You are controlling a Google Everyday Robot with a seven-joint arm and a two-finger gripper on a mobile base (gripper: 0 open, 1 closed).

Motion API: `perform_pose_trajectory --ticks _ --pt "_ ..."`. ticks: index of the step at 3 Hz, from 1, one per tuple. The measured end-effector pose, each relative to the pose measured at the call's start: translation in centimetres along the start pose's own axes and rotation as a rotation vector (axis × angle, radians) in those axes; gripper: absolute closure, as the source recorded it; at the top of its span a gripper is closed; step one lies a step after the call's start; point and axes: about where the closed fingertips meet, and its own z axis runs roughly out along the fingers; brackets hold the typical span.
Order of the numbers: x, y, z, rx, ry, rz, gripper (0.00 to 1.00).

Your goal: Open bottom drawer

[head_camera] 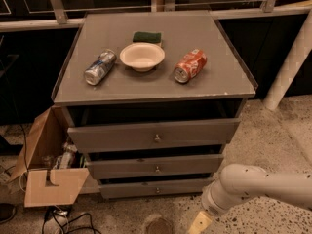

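A grey cabinet has three drawer fronts. The bottom drawer (146, 188) is the lowest and narrowest front, with a small round metal knob (157, 190) at its centre; it stands only slightly out. My white arm (253, 186) comes in from the right at the bottom. My gripper (197, 224) hangs at the bottom edge of the view, right of and below the bottom drawer, apart from the knob. Its tip runs out of the frame.
On the cabinet top (219, 82) lie a silver can (100, 67), a white bowl (142, 56), a green sponge (146, 37) and a red can (190, 65). An open cardboard box (48, 167) stands at the left. A white post (290, 65) stands at the right.
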Motion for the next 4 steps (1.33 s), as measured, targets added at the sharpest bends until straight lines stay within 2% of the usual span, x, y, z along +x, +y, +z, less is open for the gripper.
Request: perform_pose_trajectory --ticks 1,2,3,4 --pt "0.2 0.2 0.5 -0.009 0.001 0.004 0.0" --pt "0.8 0.1 2.0 -0.04 -0.015 0.034 0.0" --pt "1.6 -1.8 5.5 -0.052 -0.063 0.097 0.0" --pt "3.1 -3.6 10.1 -0.072 -0.142 0.188 0.0"
